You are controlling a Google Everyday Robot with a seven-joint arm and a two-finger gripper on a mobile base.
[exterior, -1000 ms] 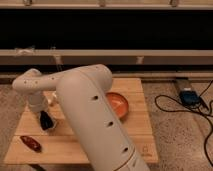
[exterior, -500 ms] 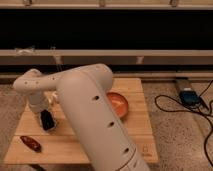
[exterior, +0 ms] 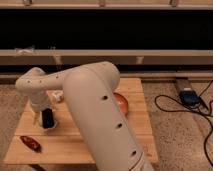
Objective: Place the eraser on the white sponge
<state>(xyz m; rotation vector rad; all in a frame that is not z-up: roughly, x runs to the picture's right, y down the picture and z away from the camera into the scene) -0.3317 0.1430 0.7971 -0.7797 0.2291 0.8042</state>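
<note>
The eraser [exterior: 46,118] is a small black block standing upright at the left of the wooden table [exterior: 100,137]. It is right under the end of my white arm. An off-white patch beneath and beside it looks like the white sponge [exterior: 53,124]; the eraser seems to be on or just above it. My gripper [exterior: 44,111] is directly over the eraser, mostly hidden by the wrist.
A dark red-brown elongated object [exterior: 31,143] lies near the table's front left corner. An orange bowl [exterior: 121,102] sits at the right, partly behind my arm. A small white object [exterior: 58,95] is behind the gripper. A blue device with cables [exterior: 189,96] lies on the floor at right.
</note>
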